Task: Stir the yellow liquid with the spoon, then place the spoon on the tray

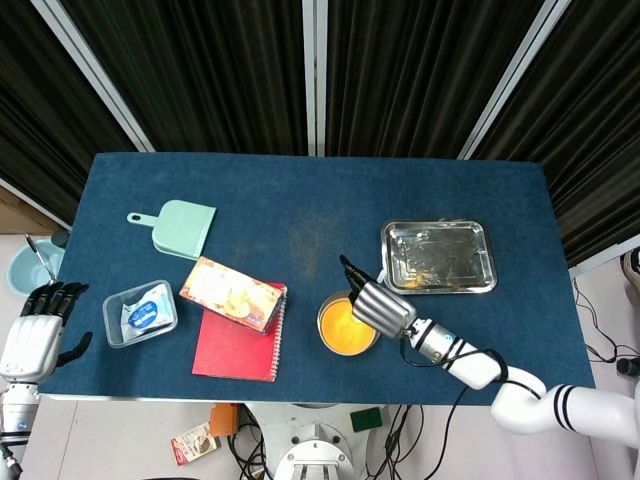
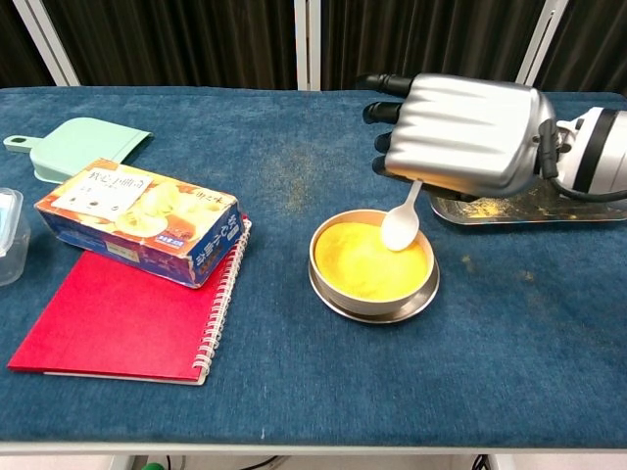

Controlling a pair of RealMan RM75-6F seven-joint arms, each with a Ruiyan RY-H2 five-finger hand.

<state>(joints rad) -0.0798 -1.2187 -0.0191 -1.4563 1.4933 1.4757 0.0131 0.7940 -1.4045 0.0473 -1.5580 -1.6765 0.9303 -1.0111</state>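
Observation:
A metal bowl (image 2: 373, 297) (image 1: 347, 325) of yellow liquid stands on the blue table near the front. My right hand (image 2: 462, 134) (image 1: 378, 306) hangs above the bowl's far right side and grips a white spoon (image 2: 402, 223). The spoon hangs nearly upright with its scoop just above the liquid at the bowl's right rim. In the head view the hand hides the spoon. The steel tray (image 1: 438, 256) (image 2: 534, 204) lies behind and to the right of the bowl. My left hand (image 1: 38, 332) hangs off the table's left front corner, holding nothing, fingers apart.
A snack box (image 2: 137, 220) (image 1: 233, 293) lies on a red spiral notebook (image 2: 127, 318) left of the bowl. A mint dustpan (image 1: 177, 226) sits at the back left. A clear open container (image 1: 139, 312) stands at the left edge.

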